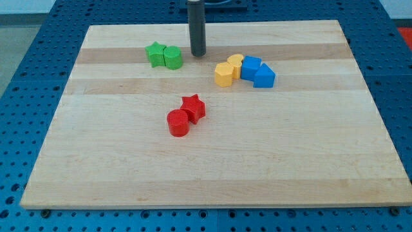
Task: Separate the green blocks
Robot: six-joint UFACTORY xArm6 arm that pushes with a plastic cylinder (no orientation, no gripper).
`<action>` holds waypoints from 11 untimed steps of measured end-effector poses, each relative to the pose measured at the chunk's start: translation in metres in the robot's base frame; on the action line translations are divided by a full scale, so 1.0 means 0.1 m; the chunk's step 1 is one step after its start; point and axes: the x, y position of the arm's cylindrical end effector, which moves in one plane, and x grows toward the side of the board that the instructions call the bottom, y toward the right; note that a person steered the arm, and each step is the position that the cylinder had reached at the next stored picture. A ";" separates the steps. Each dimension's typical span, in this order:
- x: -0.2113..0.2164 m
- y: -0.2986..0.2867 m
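- Furthest toward the view's left I have the two green blocks, up near the view's top: a green star (pixel 154 54) and, on its right, a green cylinder (pixel 172 57) — the two are touching, side by side.
- Just right of the green cylinder stands my tip (pixel 197 53), the lower end of the dark rod, close to the cylinder but with a sliver of bare wood between them. My arm carries no hand, only this rod, so there is nothing to open or close.
- Lower down, near the middle of the wooden surface (pixel 290 161), a red cylinder (pixel 177 123) sits pressed against a red star (pixel 193 107) — well apart from the greens.
- Right of my tip, a yellow block (pixel 224 74) and a second yellow block (pixel 235 64) lie together.
- Touching those on the right come a blue block (pixel 250 67) and a blue wedge (pixel 264 77).
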 end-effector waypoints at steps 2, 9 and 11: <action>0.08 -0.26; 1.34 -0.71; 1.83 -0.46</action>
